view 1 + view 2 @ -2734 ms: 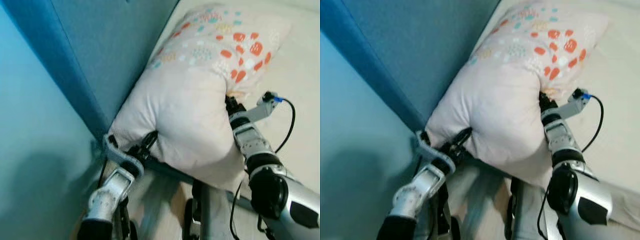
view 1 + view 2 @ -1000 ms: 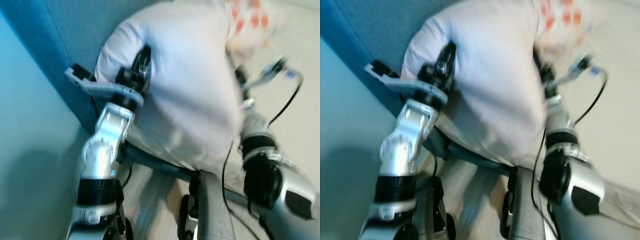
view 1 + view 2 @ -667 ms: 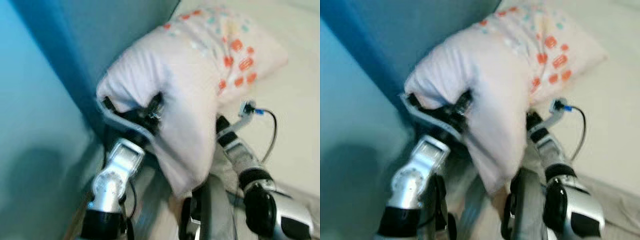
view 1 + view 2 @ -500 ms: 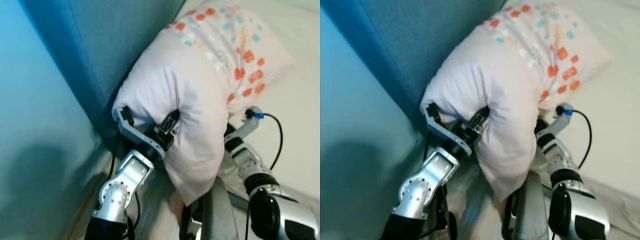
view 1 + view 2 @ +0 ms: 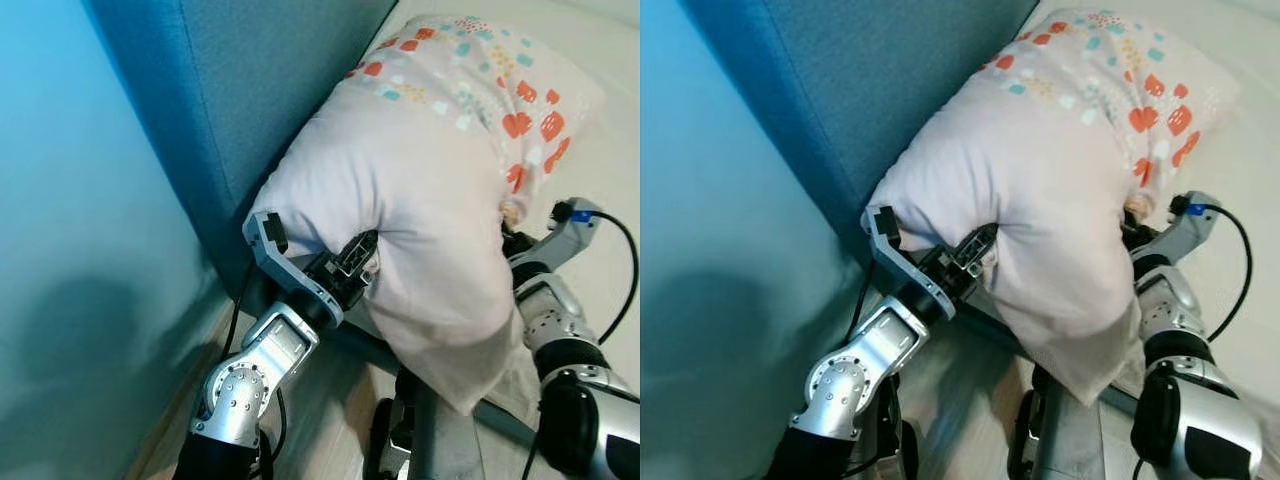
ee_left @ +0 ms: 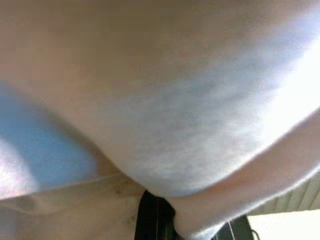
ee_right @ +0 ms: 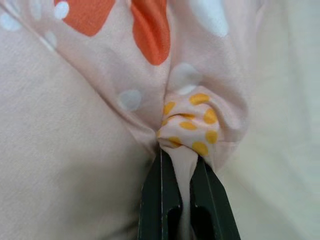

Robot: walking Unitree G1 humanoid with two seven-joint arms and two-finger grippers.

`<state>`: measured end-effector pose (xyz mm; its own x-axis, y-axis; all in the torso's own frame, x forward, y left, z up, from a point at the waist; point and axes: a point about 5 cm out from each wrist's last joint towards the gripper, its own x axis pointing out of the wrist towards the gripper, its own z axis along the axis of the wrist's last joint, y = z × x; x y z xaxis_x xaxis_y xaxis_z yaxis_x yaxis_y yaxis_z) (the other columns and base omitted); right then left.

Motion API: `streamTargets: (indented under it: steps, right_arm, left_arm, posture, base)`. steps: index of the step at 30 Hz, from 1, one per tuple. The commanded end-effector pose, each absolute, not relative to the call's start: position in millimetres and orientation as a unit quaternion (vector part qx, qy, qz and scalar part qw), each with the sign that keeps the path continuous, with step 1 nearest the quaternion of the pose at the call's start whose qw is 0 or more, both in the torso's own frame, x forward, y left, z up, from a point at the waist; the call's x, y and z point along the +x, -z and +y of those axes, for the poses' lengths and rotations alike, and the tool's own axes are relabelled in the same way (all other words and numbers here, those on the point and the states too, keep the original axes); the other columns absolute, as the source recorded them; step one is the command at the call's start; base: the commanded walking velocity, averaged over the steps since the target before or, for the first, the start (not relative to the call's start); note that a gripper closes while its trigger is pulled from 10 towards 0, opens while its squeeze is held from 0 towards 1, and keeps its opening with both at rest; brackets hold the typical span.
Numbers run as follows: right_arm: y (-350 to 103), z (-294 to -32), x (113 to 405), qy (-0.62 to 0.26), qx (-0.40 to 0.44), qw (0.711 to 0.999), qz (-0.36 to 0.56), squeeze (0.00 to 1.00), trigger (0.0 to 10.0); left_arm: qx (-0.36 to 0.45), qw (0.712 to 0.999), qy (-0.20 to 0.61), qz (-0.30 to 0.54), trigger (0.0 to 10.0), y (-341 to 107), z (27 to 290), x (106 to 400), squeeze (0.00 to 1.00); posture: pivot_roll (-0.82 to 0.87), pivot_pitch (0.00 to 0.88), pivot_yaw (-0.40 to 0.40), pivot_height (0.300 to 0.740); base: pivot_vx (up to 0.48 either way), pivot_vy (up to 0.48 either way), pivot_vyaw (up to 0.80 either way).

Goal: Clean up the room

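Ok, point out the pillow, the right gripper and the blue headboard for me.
pillow (image 5: 420,170), left eye view, on its plain pale middle.
right gripper (image 7: 183,172), right wrist view, between the fingertips pinching the cloth.
headboard (image 5: 870,90), right eye view, on its blue face.

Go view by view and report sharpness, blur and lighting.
Left eye view: sharp, evenly lit; the pillow and left gripper are crisp, floor slightly smeared. Left wrist view: soft and out of focus, fabric pressed close. Right wrist view: sharp; the right gripper fingers pinch a fabric fold.
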<state>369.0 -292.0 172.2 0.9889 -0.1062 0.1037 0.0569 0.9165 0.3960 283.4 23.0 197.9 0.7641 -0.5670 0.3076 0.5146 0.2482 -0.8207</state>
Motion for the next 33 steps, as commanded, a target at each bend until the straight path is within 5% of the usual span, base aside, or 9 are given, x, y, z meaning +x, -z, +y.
streamTargets:
  steps: [1, 30, 31, 33]
  right_arm:
    - [-183.4, -309.0, 364.1, 0.077, 0.173, 0.978, -0.085, 0.00, 10.0]
    - [-223.4, -345.3, 354.9, 0.176, 0.060, 0.974, -0.130, 0.00, 10.0]
    - [-218.8, -339.8, 357.1, 0.164, 0.060, 0.977, -0.122, 0.28, 10.0]
    - [-218.8, -339.8, 357.1, 0.164, 0.060, 0.977, -0.122, 0.28, 10.0]
  left_arm:
    - [-0.564, 0.750, 0.334, 0.092, 10.0, -169.0, -9.4, 254.9, 0.00]
    - [-0.502, 0.773, 0.367, 0.122, 10.0, -158.4, -34.2, 245.1, 0.00]
    - [-0.490, 0.782, 0.365, 0.123, 10.0, -156.4, -33.6, 247.1, 0.00]
    - [-0.490, 0.782, 0.365, 0.123, 10.0, -156.4, -33.6, 247.1, 0.00]
  posture:
    - [0.15, 0.369, -0.004, 0.535]
    - [0.15, 0.357, 0.001, 0.535]
    - [0.15, 0.353, -0.001, 0.535]
    - [0.15, 0.353, -0.001, 0.535]
  base:
    - [0.000, 0.000, 0.00]
    - [0.000, 0.000, 0.00]
    - [0.000, 0.000, 0.00]
    - [0.000, 0.000, 0.00]
